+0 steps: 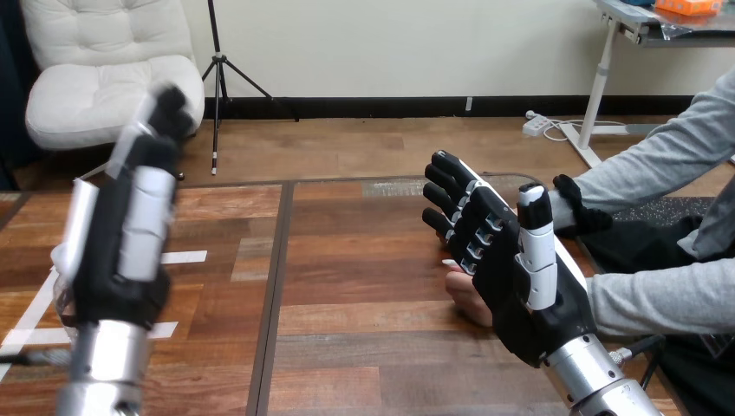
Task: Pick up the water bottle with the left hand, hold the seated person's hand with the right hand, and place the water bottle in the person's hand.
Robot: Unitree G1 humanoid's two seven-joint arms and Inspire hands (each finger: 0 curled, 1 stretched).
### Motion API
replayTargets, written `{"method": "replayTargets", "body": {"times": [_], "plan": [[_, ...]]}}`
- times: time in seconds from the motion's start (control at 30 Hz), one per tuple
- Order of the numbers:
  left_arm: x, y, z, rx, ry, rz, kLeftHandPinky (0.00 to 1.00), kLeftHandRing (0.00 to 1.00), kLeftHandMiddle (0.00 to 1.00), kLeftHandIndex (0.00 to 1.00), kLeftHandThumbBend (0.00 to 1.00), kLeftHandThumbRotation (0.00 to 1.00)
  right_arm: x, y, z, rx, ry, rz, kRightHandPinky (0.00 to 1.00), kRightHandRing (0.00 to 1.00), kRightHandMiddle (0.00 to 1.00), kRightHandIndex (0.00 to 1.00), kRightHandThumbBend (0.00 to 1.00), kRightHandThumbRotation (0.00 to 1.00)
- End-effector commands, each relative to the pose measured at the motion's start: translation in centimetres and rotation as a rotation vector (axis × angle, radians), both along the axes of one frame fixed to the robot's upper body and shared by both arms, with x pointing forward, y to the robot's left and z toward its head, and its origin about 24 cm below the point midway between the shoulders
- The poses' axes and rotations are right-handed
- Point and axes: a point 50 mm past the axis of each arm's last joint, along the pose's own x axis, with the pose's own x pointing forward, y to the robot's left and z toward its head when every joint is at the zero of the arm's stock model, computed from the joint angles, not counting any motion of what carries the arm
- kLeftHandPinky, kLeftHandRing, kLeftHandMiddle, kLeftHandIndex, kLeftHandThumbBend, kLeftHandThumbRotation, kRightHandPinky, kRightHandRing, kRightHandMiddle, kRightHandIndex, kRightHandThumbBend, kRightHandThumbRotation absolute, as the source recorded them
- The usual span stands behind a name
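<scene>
right hand is held upright, fingers straight and spread, with the person's hand seen just behind its palm. left hand is raised over the desk's left; its grip cannot be told. clear water bottle is seen against it. white tape marks are seen on the wood.

The tabletop is reddish-brown wood, its planks streaked lighter and darker, with a dark seam running from near to far. Strips of white tape mark its left side. The left hand is black with white shells, on a silver forearm; the right hand is the same black and white. The water bottle is clear. The person's hand comes out of a grey sleeve
</scene>
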Motion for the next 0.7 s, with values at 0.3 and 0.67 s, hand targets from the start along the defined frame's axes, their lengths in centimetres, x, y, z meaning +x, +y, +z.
{"method": "replayTargets", "body": {"times": [0.3,0.67], "plan": [[1.8,1.8,2.7,-0.004,-0.152,0.061,0.95,0.94,0.92,0.90,0.78,0.88,0.6,0.0,1.7,0.021,-0.081,-0.004,1.00,0.99,0.98,0.94,0.86,1.00],[2.0,3.0,2.7,-0.015,-0.164,0.113,0.93,0.92,0.92,0.89,0.82,0.87,0.6,0.0,1.8,0.020,-0.080,-0.007,1.00,0.99,0.97,0.94,0.87,1.00]]}}
